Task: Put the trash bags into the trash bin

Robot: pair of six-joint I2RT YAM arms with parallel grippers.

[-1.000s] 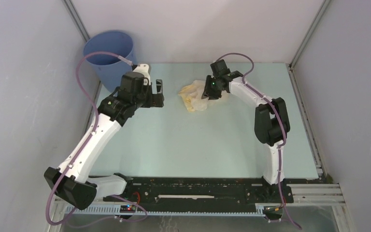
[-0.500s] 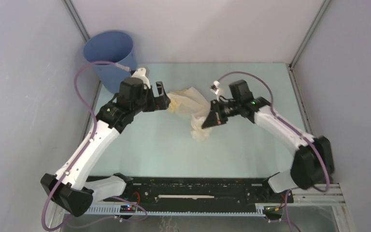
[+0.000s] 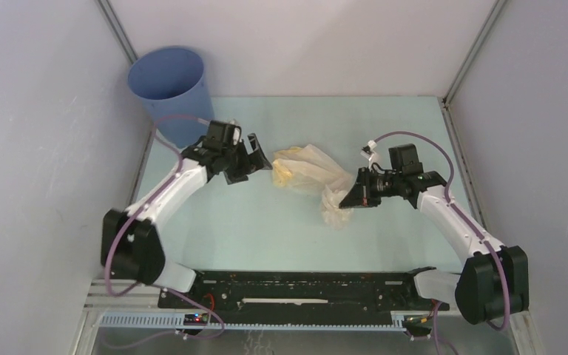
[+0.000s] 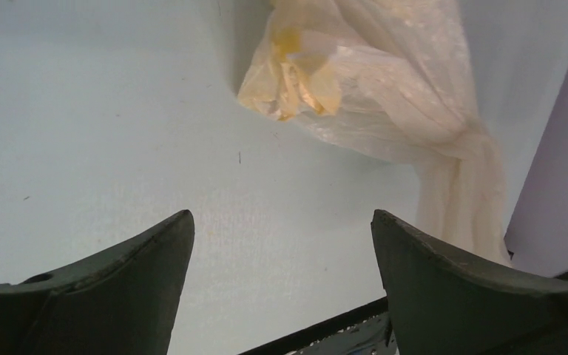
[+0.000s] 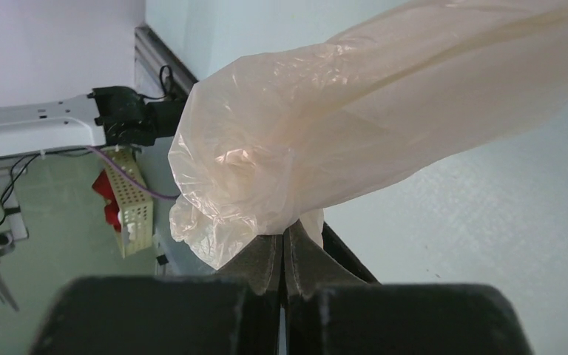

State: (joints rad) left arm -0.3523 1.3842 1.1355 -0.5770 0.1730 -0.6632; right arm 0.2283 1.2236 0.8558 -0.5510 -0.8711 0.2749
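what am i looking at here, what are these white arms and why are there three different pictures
The machine is a pair of white robot arms bolted at the near edge of a pale table. The wide picture comes from a fixed camera above and behind them. The other two come from a small camera on each wrist, so the dark wedges at the bottom of those are that arm's own fingers. The right gripper is shut on one end of a thin, crinkly, translucent white plastic bag with a pale yellow rim. The bag stretches from there toward the left gripper, which is open, holds nothing and points at the bag's yellowish end. A round blue plastic bin stands by the far left corner; the bag is meant to go in it.
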